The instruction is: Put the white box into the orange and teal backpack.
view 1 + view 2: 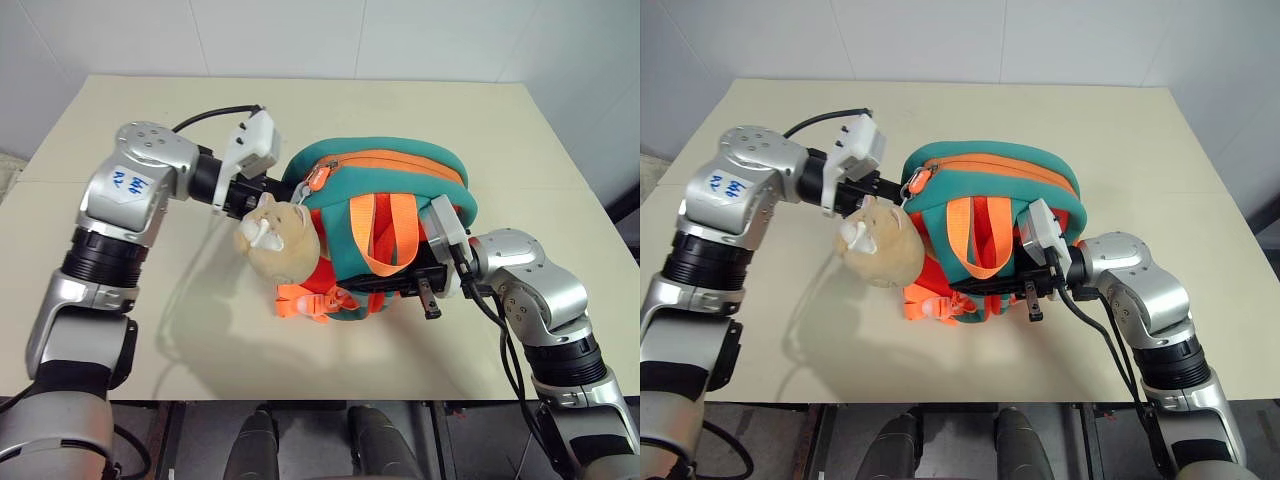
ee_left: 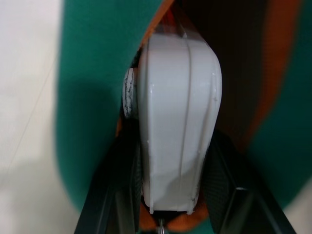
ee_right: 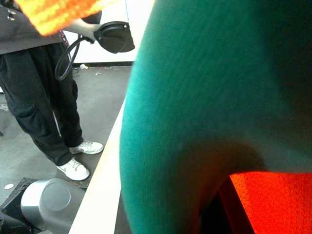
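Now white box (image 2: pixel 178 122) sits between left gripper (image 2: pixel 170 195) fingers.

Your two head cams look down at the table (image 1: pixel 120 360) w/ backpack (image 1: pixel 400 165); both wrist cams sit very close against backpack fabric.

The orange and teal backpack (image 1: pixel 400 190) at frame centre showed teal panels, an orange zipper band along its top and orange straps down its front. A tan plush toy (image 1: pixel 278 238) with a white muzzle hung at its left side. The white box (image 2: pixel 178 122) was plain glossy white against the teal fabric. The desk (image 1: pixel 330 110) was a uniform pale cream. A person (image 3: pixel 39 97) at the upper left of the right wrist view wore dark trousers and white shoes.
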Controlling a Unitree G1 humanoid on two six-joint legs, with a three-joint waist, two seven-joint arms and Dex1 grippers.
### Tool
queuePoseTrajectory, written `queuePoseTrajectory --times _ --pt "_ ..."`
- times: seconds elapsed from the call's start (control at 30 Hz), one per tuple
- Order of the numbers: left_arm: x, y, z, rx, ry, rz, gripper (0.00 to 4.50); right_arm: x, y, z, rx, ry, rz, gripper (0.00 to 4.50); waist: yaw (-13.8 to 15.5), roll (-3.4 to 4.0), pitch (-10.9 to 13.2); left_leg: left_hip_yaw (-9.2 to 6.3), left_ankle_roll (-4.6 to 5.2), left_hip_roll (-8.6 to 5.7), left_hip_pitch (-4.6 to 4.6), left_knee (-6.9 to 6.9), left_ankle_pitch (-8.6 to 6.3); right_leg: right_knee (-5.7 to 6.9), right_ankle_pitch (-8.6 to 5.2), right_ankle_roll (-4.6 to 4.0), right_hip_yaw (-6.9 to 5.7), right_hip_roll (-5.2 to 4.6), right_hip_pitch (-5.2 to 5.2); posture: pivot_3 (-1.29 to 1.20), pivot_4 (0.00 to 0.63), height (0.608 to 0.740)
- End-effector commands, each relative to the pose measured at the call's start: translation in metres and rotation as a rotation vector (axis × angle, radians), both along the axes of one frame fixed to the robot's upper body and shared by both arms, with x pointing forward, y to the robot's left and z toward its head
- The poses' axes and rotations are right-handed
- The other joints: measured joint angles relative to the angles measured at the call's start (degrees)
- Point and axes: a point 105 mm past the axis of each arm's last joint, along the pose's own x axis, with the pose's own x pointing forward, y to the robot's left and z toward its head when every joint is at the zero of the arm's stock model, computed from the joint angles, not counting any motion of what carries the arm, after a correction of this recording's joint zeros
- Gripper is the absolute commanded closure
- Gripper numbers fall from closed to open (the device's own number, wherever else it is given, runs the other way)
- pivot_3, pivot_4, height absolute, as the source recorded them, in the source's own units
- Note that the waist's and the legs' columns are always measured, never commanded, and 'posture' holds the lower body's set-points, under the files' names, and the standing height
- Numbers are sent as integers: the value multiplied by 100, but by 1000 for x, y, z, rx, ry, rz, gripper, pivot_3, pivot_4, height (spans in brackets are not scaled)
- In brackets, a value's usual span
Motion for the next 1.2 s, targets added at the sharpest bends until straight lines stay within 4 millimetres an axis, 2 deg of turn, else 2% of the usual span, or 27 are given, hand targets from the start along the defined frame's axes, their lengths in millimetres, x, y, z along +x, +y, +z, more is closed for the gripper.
queuePoseTrajectory --times 0.03,0.07,0.27,0.4,0.43,0.57,0.67,0.73,0.9,1.03,1.1,1.2 --pt "-11 -16 13 12 -46 -86 3201 -2 4 8 15 -49 -3 4500 -1 0 0 0 0 0 0 -1 0 0 0 0 0 0 0 0 150 740" --pt "-12 -16 13 28 -45 -87 3201 -1 4 9 17 -51 -6 4500 -8 0 0 0 0 0 0 -1 0 0 0 0 0 0 0 0 150 740" --pt "-17 -3 33 30 -60 -25 1338 0 3 10 17 -55 -21 4500 -30 2 1 0 0 0 0 -2 0 1 0 1 1 0 -1 0 150 740" --pt "-28 18 49 19 -93 12 129 1 2 9 15 -57 -28 4500 -45 3 2 0 0 2 -1 -3 0 2 -1 1 1 1 -4 0 150 740" --pt "-30 27 51 19 -95 30 27 1 2 9 15 -57 -30 4500 -47 3 2 0 0 2 0 -4 0 2 -1 1 2 1 -4 0 150 740" --pt "-36 52 54 24 -98 96 27 2 2 9 15 -59 -32 4500 -32 3 2 0 0 6 2 -10 0 2 -2 -1 1 4 -5 0 150 740" --pt "-45 73 65 -66 -107 167 27 2 2 9 17 -62 -35 4500 -26 3 2 0 0 6 2 -2 0 5 -2 -1 1 4 -2 0 150 740" --pt "-59 80 71 -162 -90 177 27 2 2 8 20 -63 -41 4500 -29 3 2 0 0 7 1 -1 0 5 -2 -1 1 4 -2 0 150 740" --pt "-99 73 80 -407 59 106 27 5 1 6 25 -58 -55 4500 -18 2 2 -1 0 15 2 -4 0 8 -4 -3 -2 7 -3 0 150 740" --pt "-113 65 61 -408 116 115 27 7 4 6 34 -48 -57 4500 -25 2 2 -3 0 15 9 5 0 11 -2 -2 -2 7 6 0 150 740" --pt "-114 60 55 -421 147 129 27 8 5 6 35 -48 -54 4500 -23 0 1 -3 -1 16 11 10 0 20 -2 -3 -2 9 5 0 150 740" --pt "-112 51 34 -334 205 158 27 10 7 7 38 -50 -53 4500 -25 -1 1 -3 -2 16 13 21 1 32 0 -5 1 10 5 0 150 740"
